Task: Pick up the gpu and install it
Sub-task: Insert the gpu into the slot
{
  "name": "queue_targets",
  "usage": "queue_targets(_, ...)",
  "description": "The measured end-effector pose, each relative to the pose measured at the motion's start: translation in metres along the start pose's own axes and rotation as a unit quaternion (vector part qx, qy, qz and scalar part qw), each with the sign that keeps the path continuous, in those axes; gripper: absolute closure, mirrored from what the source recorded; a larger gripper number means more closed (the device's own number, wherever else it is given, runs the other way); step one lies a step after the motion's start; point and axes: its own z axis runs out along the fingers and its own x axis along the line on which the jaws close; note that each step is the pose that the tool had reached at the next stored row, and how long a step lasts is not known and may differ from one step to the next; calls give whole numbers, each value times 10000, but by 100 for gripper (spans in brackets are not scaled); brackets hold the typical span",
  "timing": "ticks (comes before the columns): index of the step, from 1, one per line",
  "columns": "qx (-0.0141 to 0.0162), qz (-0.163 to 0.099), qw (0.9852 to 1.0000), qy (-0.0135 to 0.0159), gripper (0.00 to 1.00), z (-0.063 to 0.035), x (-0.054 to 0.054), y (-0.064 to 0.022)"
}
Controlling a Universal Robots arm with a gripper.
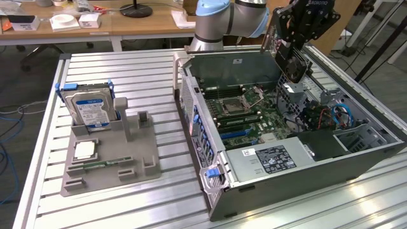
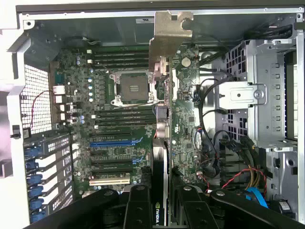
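Nearest, beside the open grey metal computer case (image 1: 305, 183) on the slatted aluminium counter (image 1: 127, 67): grey plastic holder (image 1: 108, 174) w/ blue-labelled silver hard drive (image 1: 91, 107) standing in it and a vacant upright slot next to that. Pick-up judged done.

Inside the case, near end first: silver power supply box (image 1: 273, 157), then green motherboard (image 1: 248, 114) w/ blue, black and white expansion slots (image 2: 110, 142), all bare. Install judged not done, nothing seated yet.

Over the case's far end: thin flat black gpu card w/ long silver metal bracket (image 1: 294, 66) (image 2: 161, 162), clamped between the black jaws. Hangs above the motherboard, bracket end farthest from the jaws, touching nothing as far as can be told. Runs across the slots' line in the wrist view, not along it.

Room: open air above the case, open side facing up. Tighter lower down:
- perforated silver drive cage (image 2: 267, 95) and red, black and blue cables (image 1: 340, 114) along the case's side on the exterior view's right
- case's far rim near the gpu
- metal cpu socket frame (image 1: 232, 104) mid-board

Slot area itself free of cables.

Beyond the case: pale blue and grey robot arm (image 1: 222, 19), then wooden desks (image 1: 140, 24).
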Motion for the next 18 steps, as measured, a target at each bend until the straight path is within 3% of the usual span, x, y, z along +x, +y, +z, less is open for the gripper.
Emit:
queue_targets(14, -3, -1, 10000, 0, 74, 0, 0, 0)
queue_targets(18, -9, -234, 9997, 8, 74, 0, 0, 0)
